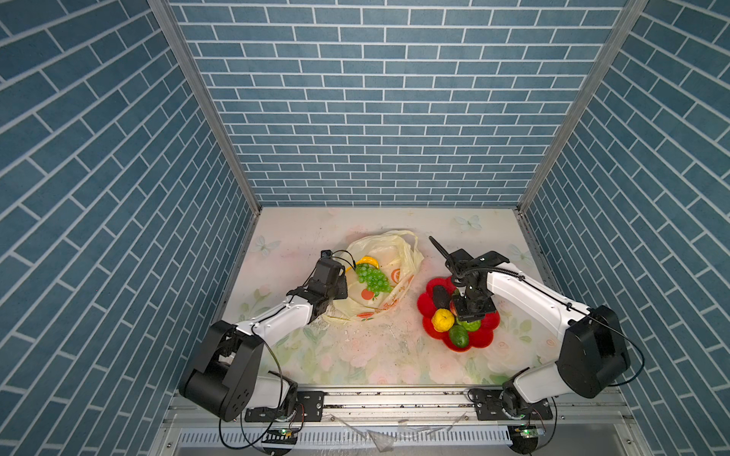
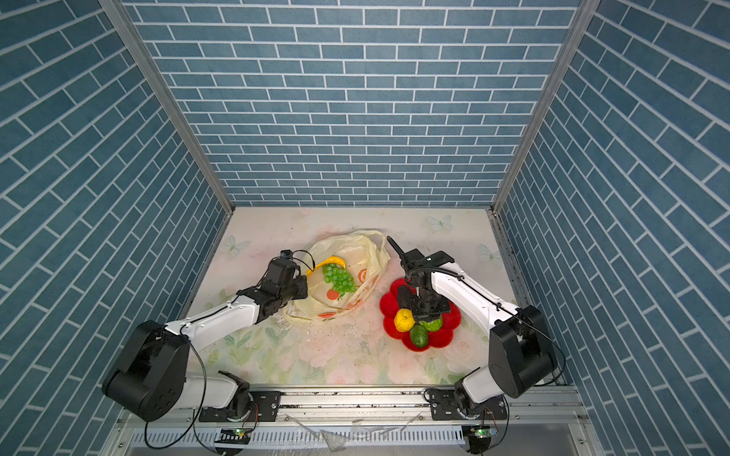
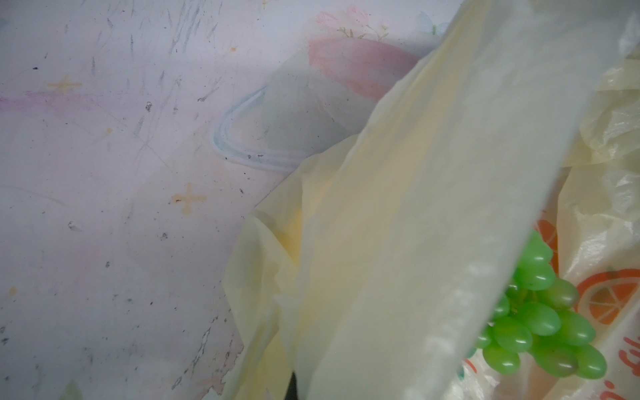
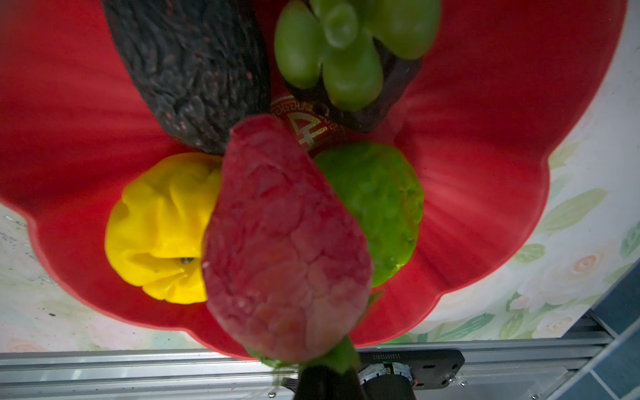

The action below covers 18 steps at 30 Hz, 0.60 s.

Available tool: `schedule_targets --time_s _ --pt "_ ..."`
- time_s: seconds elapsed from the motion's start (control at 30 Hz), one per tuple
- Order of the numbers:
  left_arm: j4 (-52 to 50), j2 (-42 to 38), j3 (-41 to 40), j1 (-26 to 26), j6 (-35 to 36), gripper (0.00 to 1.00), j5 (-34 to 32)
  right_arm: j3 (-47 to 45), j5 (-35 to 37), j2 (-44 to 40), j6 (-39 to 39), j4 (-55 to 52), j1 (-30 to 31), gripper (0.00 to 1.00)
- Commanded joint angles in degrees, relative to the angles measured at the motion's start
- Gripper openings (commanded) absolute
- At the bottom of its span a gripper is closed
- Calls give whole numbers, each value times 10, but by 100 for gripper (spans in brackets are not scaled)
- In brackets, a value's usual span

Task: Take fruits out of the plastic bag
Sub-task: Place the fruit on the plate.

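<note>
The cream plastic bag (image 1: 399,252) (image 2: 365,252) lies open on the table, with a green grape bunch (image 1: 373,279) (image 3: 540,322) and a yellow banana (image 1: 367,260) inside it. My left gripper (image 1: 343,293) (image 3: 292,384) is shut on the bag's near left edge (image 3: 398,242). My right gripper (image 1: 472,307) (image 4: 325,377) hangs over the red flower-shaped plate (image 1: 484,340) (image 4: 485,173), shut on the leafy end of a red strawberry (image 4: 284,242). On the plate lie a lemon (image 1: 442,319) (image 4: 159,228), a bumpy green citrus (image 4: 377,207), a green avocado (image 1: 458,336) and a dark avocado (image 1: 440,296) (image 4: 194,69).
Blue brick walls close in the floral table (image 1: 355,355) on three sides. An aluminium rail (image 1: 395,398) runs along the front edge, carrying both arm bases. A dark fruit with a green lobed cap (image 4: 346,52) also lies on the plate.
</note>
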Motion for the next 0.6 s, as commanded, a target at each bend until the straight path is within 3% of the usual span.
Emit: schedule_targets --time_s 0.0,0.3,0.57 --pt "-11 5 13 -2 7 3 -8 -17 1 10 -10 3 -3 0" --pt "-11 5 13 -2 7 3 -7 -15 -4 21 -10 13 -3 5" --pt "-11 5 12 -2 7 3 -8 -14 -1 14 -9 14 -3 20"
